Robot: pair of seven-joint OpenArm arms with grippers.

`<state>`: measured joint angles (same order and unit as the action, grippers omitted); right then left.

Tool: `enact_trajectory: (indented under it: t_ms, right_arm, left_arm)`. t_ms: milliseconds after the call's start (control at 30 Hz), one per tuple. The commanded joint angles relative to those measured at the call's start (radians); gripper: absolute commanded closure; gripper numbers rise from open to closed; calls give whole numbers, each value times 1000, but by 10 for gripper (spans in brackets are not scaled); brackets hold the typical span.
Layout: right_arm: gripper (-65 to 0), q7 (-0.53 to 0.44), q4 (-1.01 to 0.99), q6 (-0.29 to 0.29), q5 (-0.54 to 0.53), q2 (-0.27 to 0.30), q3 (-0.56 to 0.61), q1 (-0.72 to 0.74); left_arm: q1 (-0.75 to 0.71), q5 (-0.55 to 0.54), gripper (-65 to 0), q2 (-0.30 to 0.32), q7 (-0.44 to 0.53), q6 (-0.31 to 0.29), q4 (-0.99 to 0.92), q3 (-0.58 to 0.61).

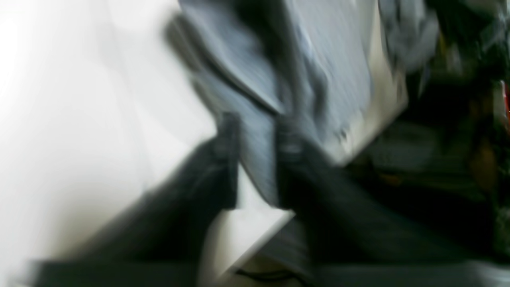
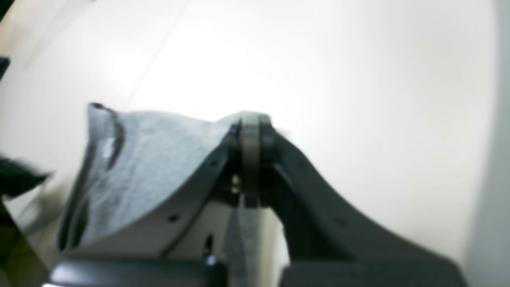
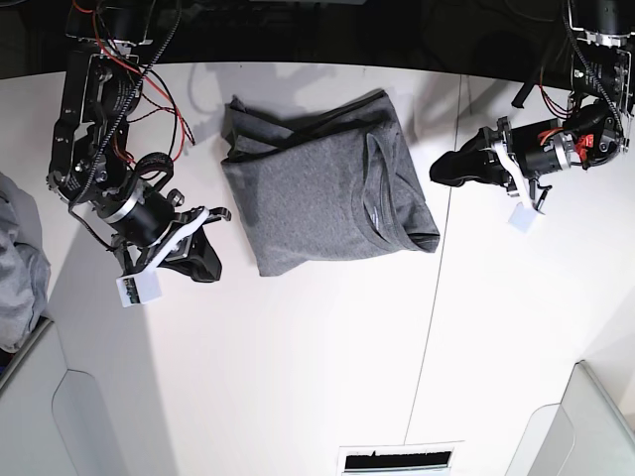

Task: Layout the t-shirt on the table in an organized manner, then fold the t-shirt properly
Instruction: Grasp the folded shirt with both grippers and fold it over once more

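The grey t-shirt (image 3: 327, 188) lies folded over itself in the middle of the white table (image 3: 327, 347), collar toward the right. In the left wrist view, my left gripper (image 1: 257, 155) is empty, with a strip of the t-shirt (image 1: 338, 59) beyond its dark fingers; the picture is badly blurred. In the right wrist view, my right gripper (image 2: 251, 159) is shut on nothing near the t-shirt (image 2: 159, 159), which lies to its left. From above, the left gripper (image 3: 442, 171) sits just off the shirt's right edge. The right gripper (image 3: 208, 260) sits just off its lower-left corner.
A heap of grey cloth (image 3: 15, 268) lies at the table's left edge. A thin dark seam (image 3: 427, 327) runs across the tabletop. There is a vent slot (image 3: 397, 458) at the front edge. Dark clutter (image 1: 438, 159) lies beyond the table edge.
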<state>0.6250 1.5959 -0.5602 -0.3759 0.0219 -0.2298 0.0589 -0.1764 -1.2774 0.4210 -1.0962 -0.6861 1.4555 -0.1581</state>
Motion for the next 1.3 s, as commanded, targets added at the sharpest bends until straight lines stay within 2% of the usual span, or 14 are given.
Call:
enact_trajectory:
  t_ms: [0, 167, 267, 400, 600, 733, 833, 933, 1100, 1267]
  right_arm:
    - [0, -48, 0, -4, -21, 6, 0, 23]
    - [0, -93, -167, -4, -21, 8, 8, 128]
    - [0, -105, -290, -5, -20, 8, 43, 207]
    - [0, -109, -468, -6, 32, 8, 148, 327]
    - [0, -128, -645, -5, 160, 8, 373, 439]
    - [0, -123, -663, -5, 196, 16, 451, 438]
    - [0, -94, -663, -5, 194, 23, 459, 428]
    - [0, -67, -659, -5, 125, 46, 459, 410]
    - [0, 50, -575, -18, -51, 64, 459, 317]
    - [0, 71, -387, -20, -122, 63, 459, 151]
  left_arm:
    - [0, -29, 0, 14, 22, -12, 72, 1]
    - [-24, 41, 0, 11, 82, -12, 355, 10]
    - [-26, 86, 0, 14, 84, -12, 396, 54]
    - [-29, 182, 0, 3, 144, -12, 354, 203]
    - [-25, 507, 0, -51, 315, -12, 224, 380]
    - [-4, 630, 0, -52, 396, -12, 91, 374]
    - [25, 643, 0, -52, 397, -12, 9, 328]
    - [59, 642, 0, -52, 397, -12, -44, 265]
    - [150, 643, 0, -29, 407, -12, -114, 223]
    - [263, 644, 0, -24, 424, -12, -190, 223]
